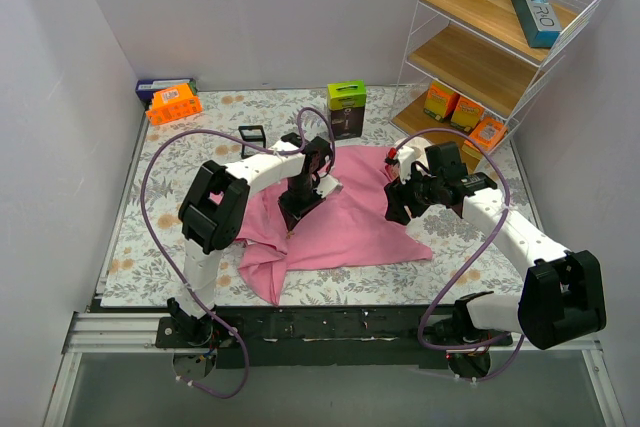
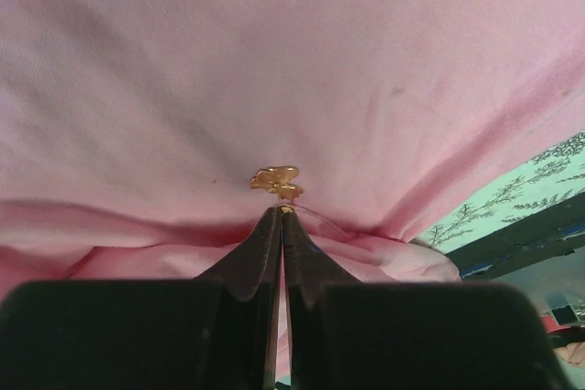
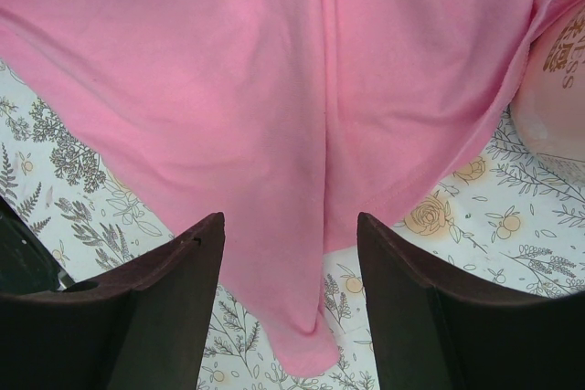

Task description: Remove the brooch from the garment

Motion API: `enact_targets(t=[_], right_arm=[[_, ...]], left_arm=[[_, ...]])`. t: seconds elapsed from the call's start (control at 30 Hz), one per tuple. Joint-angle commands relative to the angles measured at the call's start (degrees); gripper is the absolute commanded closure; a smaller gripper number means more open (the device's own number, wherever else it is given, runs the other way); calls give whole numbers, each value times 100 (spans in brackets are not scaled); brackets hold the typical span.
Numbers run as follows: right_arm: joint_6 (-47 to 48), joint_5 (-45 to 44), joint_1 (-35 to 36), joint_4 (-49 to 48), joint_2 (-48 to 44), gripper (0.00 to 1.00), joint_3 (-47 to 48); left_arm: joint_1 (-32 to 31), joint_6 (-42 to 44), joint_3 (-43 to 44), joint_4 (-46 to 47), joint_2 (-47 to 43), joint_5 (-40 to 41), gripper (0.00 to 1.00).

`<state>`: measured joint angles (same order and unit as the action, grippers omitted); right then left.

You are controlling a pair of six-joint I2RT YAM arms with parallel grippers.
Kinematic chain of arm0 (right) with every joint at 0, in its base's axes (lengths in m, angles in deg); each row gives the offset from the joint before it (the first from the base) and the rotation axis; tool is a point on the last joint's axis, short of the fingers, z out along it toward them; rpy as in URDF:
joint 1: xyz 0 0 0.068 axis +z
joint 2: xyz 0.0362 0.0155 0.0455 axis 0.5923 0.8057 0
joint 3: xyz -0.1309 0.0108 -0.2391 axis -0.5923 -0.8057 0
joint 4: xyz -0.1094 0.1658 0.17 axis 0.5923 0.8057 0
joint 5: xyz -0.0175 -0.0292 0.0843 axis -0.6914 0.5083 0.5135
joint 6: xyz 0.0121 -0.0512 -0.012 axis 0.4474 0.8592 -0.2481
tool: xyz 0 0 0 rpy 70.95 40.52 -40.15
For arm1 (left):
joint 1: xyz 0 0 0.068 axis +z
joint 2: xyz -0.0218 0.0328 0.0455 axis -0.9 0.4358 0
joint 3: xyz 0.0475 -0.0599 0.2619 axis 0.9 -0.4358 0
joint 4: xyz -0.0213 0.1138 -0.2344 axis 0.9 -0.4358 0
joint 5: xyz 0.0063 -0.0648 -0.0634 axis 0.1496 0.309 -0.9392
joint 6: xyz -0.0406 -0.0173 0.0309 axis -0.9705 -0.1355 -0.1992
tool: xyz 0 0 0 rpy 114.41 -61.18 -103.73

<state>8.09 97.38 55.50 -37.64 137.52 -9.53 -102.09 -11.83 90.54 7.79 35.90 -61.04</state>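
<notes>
The pink garment point(image 1: 350, 217) lies rumpled on the floral table cover in the middle of the top view. A small gold butterfly brooch point(image 2: 277, 180) sits on the cloth in the left wrist view. My left gripper point(image 2: 281, 212) is shut, its tips pinched on a gold part at the brooch's lower edge, and the cloth puckers there. In the top view this gripper point(image 1: 293, 219) points down onto the garment's left part. My right gripper point(image 3: 288, 221) is open and empty above the garment's edge point(image 3: 302, 134); in the top view it point(image 1: 395, 209) hovers by the garment's right side.
A green box point(image 1: 346, 107) and a black frame point(image 1: 252, 139) stand behind the garment. An orange box point(image 1: 174, 104) is at the back left. A wire shelf point(image 1: 500, 37) with boxes fills the back right. A pale round object point(image 3: 553, 89) lies beside the garment.
</notes>
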Motion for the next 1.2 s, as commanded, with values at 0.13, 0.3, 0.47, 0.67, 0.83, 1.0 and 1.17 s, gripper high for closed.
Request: enact_targets(t=[0.13, 0.3, 0.47, 0.67, 0.83, 1.0, 1.17], right_arm=[[9, 60, -28, 22, 26, 32, 236], [9, 60, -28, 31, 26, 32, 245], [9, 60, -20, 40, 26, 32, 245], [9, 69, -28, 40, 35, 33, 245], [9, 69, -28, 31, 44, 33, 254], [17, 60, -20, 31, 44, 33, 254], [17, 60, -28, 31, 53, 33, 254]], left_arm=[[32, 7, 1, 43, -72, -70, 100], [31, 7, -34, 61, -72, -88, 100], [32, 16, -17, 43, -29, -53, 100], [32, 25, -8, 61, 7, -53, 100], [23, 16, -43, 69, 24, -53, 100], [23, 25, -43, 78, 51, -53, 100], [40, -10, -165, 201, 7, -35, 100]])
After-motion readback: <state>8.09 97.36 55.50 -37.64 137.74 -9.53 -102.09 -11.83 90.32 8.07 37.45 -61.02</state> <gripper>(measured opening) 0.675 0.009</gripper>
